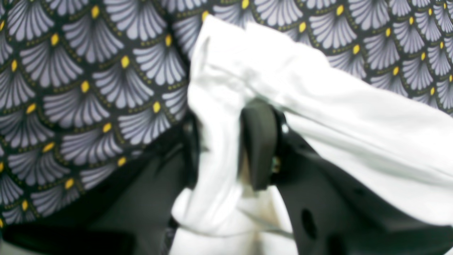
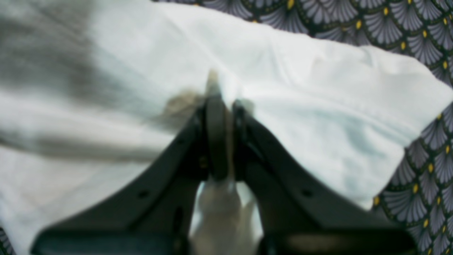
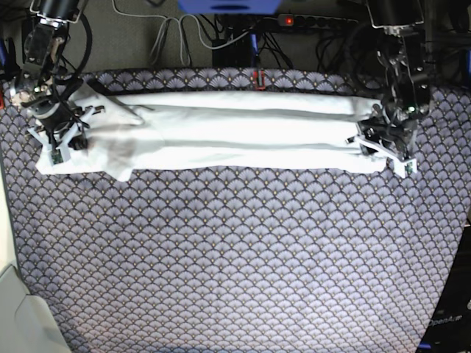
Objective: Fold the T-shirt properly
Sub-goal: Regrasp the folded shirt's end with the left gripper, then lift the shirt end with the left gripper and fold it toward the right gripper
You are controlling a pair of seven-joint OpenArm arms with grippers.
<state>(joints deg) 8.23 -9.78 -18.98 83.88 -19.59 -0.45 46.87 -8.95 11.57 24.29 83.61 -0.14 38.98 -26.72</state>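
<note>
T-shirt (image 3: 221, 132) long strip on scallop-print tablecloth (image 3: 235, 257); L hand (image 1: 226, 141), R hand (image 2: 223, 117) both pinching its ends.

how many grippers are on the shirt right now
2. The left gripper is at the end of the T-shirt on the base view's right; the right gripper is at the end on that view's left. Each has cloth between its jaws.

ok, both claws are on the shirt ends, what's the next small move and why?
Probably tighten the left claw on its end and carry it inward, toward the base view's left, while the right claw stays put. The left claw and right claw each pinch an end of the T-shirt, which lies folded into a long band.
</note>
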